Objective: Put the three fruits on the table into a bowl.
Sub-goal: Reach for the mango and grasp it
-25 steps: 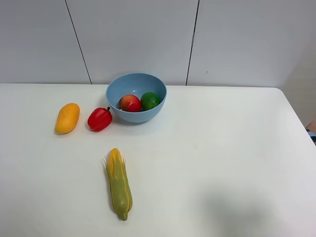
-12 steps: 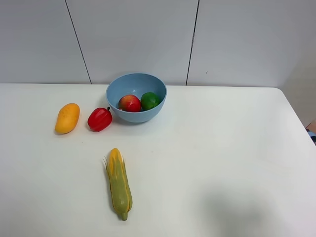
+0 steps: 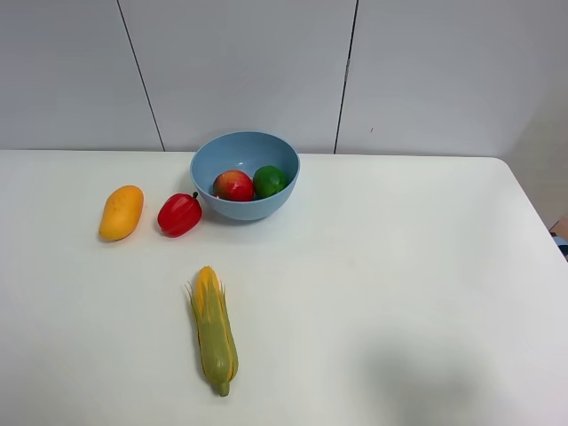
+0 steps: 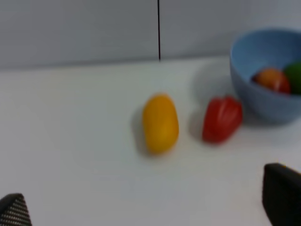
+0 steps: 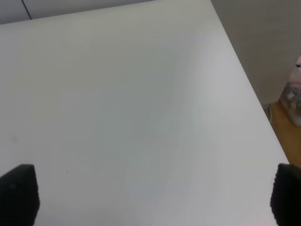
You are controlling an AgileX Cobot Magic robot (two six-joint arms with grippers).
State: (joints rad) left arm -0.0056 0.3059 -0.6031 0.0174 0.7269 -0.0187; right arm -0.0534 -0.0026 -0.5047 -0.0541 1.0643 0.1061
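Note:
The light-blue bowl [image 3: 245, 174] stands at the back of the white table [image 3: 382, 266]. The red-yellow pomegranate-like fruit [image 3: 233, 185] and the green lime [image 3: 270, 181] lie inside it. The orange-yellow mango [image 3: 121, 212] lies on the table left of the bowl. In the left wrist view the mango [image 4: 160, 123] lies ahead of my open, empty left gripper [image 4: 150, 207], with the bowl [image 4: 268, 75] further off. My right gripper [image 5: 150, 195] is open and empty over bare table. Neither gripper shows in the exterior view.
A red bell pepper [image 3: 179, 214] lies between the mango and the bowl; it also shows in the left wrist view [image 4: 222, 118]. A corn cob [image 3: 215, 330] lies in the front middle. The table's right edge [image 5: 254, 94] shows in the right wrist view.

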